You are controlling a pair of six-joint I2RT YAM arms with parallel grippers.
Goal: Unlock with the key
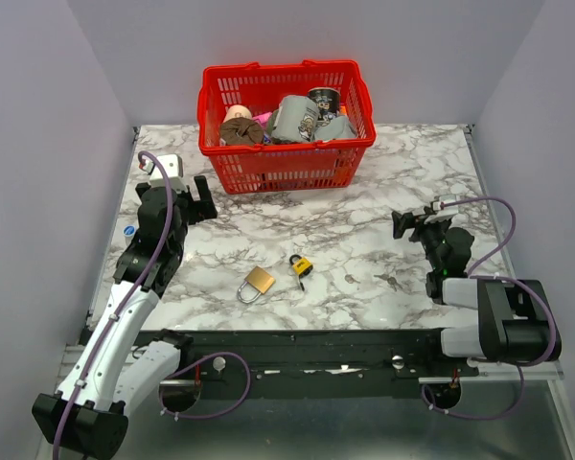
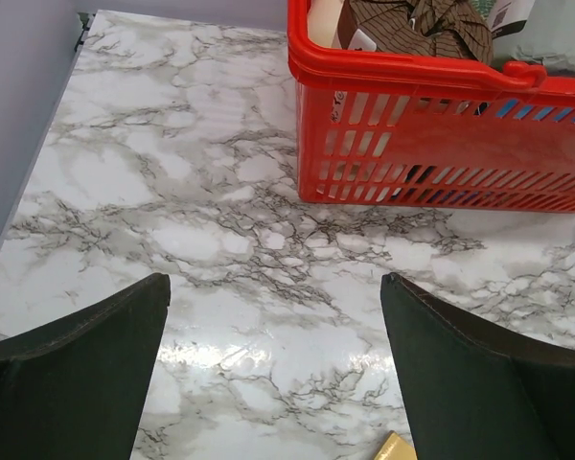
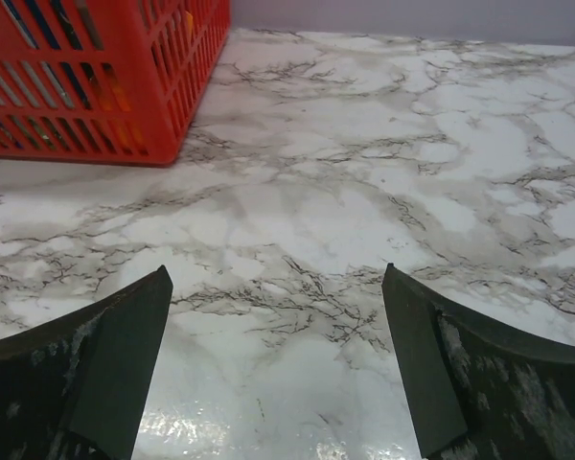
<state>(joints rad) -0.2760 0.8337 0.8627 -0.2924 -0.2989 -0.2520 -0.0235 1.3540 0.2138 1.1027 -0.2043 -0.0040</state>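
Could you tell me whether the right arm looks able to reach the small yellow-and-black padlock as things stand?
Probably yes: the right end effector is open, and only bare marble table lies between it and the yellow-and-black padlock; the brass padlock lies beyond it, the red basket well back.

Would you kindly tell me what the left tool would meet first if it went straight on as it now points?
Most likely the near left corner of the red basket; the line is close, so it might just pass beside it.
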